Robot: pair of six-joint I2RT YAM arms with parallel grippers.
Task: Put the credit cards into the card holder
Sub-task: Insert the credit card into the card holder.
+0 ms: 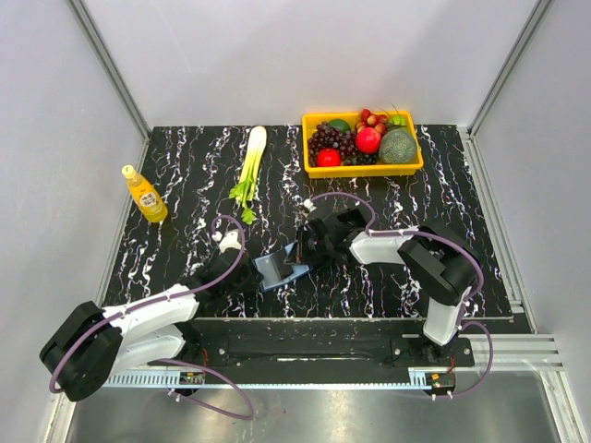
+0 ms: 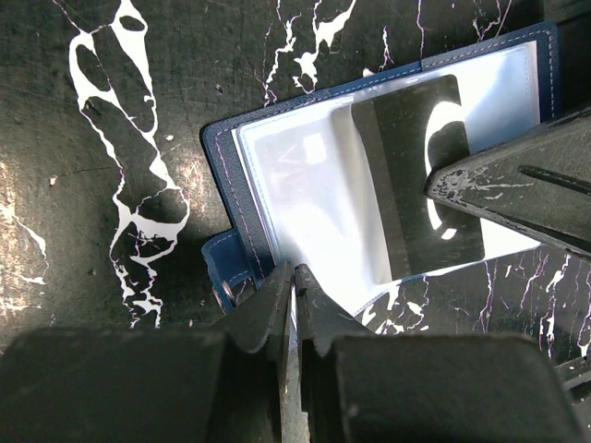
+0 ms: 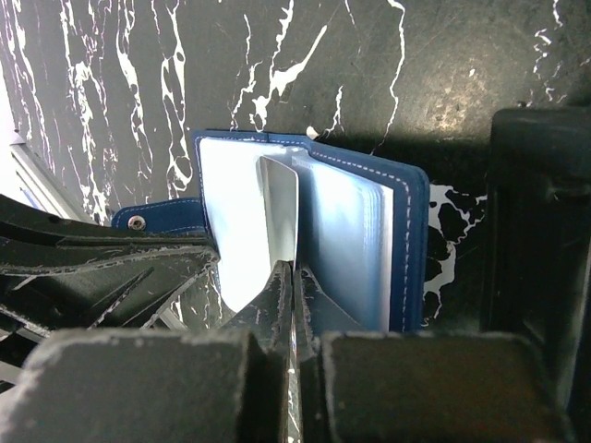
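If the card [image 2: 416, 175] meets the clear page [image 2: 309, 198] askew, we judge it could buckle or ride over the plastic, and any tug might pull the card holder [image 1: 275, 268], lying open at mid-frame in the top view, out of the left gripper [image 2: 294, 293]. That pincer is closed on the page's near edge. The right gripper [image 3: 294, 277], stretched in low from the right, is clamped on the card's edge.
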